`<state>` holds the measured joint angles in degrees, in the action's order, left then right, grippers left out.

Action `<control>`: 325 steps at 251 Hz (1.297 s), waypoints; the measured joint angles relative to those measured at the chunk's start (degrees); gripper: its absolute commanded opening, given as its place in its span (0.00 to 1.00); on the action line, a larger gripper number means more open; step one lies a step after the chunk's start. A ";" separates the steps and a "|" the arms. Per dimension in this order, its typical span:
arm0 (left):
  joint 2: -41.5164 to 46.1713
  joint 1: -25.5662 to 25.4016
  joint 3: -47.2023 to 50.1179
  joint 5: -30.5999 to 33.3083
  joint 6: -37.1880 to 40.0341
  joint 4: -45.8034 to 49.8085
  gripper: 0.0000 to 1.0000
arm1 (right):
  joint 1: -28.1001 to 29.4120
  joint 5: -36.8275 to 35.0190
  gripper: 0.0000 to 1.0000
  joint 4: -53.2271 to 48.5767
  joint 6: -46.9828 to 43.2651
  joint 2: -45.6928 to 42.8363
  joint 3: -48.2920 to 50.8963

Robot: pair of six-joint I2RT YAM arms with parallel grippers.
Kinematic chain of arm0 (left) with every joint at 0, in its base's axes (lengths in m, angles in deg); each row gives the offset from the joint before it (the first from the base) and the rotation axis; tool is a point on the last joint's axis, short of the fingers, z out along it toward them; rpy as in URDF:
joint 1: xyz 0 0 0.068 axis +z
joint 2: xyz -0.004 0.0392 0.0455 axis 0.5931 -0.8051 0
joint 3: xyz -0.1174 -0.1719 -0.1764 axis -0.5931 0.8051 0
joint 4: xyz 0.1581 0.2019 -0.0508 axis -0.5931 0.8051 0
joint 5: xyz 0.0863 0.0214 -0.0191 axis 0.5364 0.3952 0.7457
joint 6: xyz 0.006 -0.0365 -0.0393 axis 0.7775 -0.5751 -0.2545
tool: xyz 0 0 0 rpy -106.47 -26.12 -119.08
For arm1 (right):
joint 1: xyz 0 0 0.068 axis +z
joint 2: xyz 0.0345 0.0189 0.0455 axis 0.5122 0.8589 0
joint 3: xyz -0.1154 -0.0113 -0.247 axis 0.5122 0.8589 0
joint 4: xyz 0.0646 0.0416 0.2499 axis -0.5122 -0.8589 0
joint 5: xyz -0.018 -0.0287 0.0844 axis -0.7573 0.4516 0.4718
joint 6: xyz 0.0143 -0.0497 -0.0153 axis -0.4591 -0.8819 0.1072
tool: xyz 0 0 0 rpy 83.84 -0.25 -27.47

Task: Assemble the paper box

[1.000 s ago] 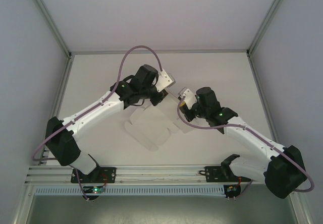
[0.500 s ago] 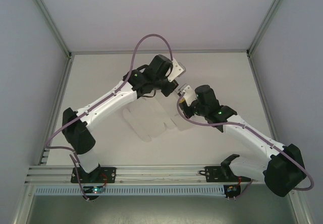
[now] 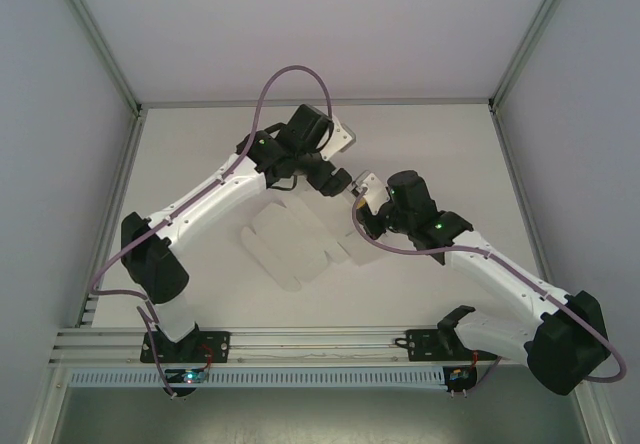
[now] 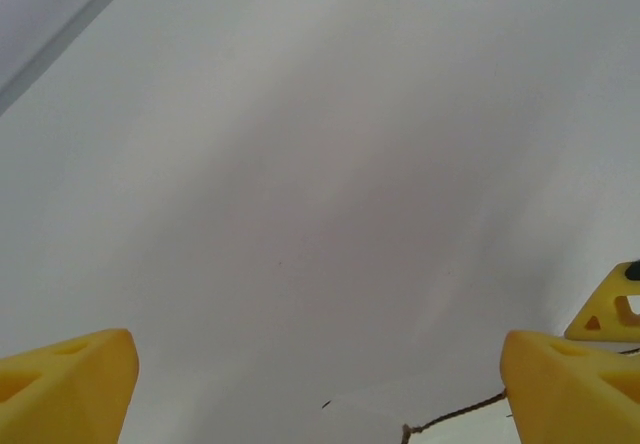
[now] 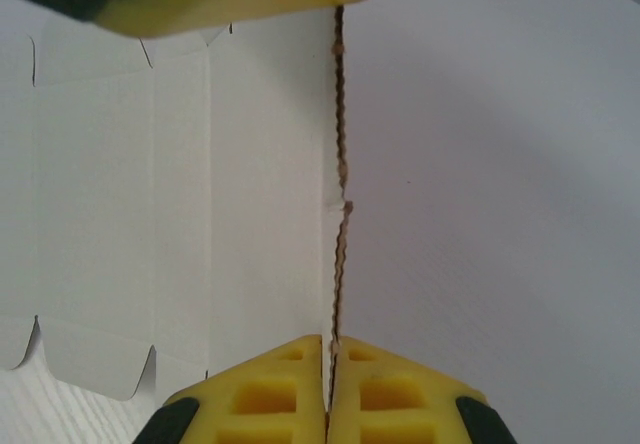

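Two tools — right tool (image 5: 328, 374) clenched on paper box (image 5: 150, 214) edge; left tool (image 4: 320, 389) spread wide.

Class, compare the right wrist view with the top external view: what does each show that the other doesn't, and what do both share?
Right wrist: the right gripper, fingers shut on the paper box edge, with creases and flap notches. Top external: both arms whole, the left gripper close to the right one, the sheet's partial outline on the table. Shared: paper box and right gripper.
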<state>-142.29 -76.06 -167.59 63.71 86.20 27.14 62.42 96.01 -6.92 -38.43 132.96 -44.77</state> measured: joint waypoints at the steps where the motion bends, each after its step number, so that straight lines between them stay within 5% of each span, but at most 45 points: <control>1: 0.02 0.04 0.09 -0.07 0.00 0.00 0.93 | 0.00 0.02 0.00 -0.02 -0.04 0.00 0.00; 21: 1.18 1.11 2.34 -2.25 -0.26 -0.74 1.00 | -0.02 1.05 0.00 -0.50 -0.61 0.00 0.07; 97: 7.82 6.03 10.27 -12.70 -2.27 -5.33 1.00 | -1.90 7.78 0.00 0.79 -0.83 0.00 0.09; 325: 5.84 10.43 13.64 -9.20 -0.66 -4.35 1.00 | -4.17 16.48 0.00 -1.51 -2.58 -0.22 0.07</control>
<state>-136.45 -65.63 -153.95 54.51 85.54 22.79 58.25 112.49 -8.43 -41.01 132.74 -44.71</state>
